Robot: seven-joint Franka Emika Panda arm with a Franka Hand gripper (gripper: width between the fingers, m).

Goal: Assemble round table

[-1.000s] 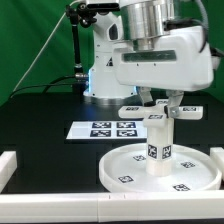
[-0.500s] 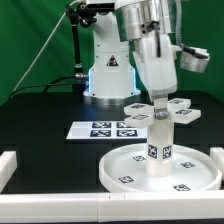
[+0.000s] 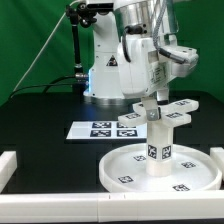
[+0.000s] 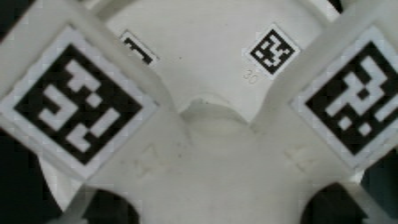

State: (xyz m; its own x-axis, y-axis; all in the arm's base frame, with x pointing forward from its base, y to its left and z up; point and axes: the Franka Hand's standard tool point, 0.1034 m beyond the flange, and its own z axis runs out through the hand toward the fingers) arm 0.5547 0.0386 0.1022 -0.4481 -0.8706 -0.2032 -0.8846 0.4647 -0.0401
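Rimmed round disc [image 3: 130,172] holds the upright cylinder leg [image 3: 158,148] at its hub, cross-shaped foot [image 3: 157,113] atop; gripper [image 3: 152,98] closed on foot.

place: robotics lab | cues: green backdrop [image 3: 35,45], marker board [image 3: 108,129], black table [image 3: 45,130]

The round disc [image 3: 162,168] lies on the black tabletop [image 3: 50,115] with the cylinder leg [image 3: 158,143] upright at its hub, the cross-shaped foot [image 3: 152,113] on top; the hand [image 3: 150,97] grips the foot, and the marker board [image 3: 108,129] lies behind
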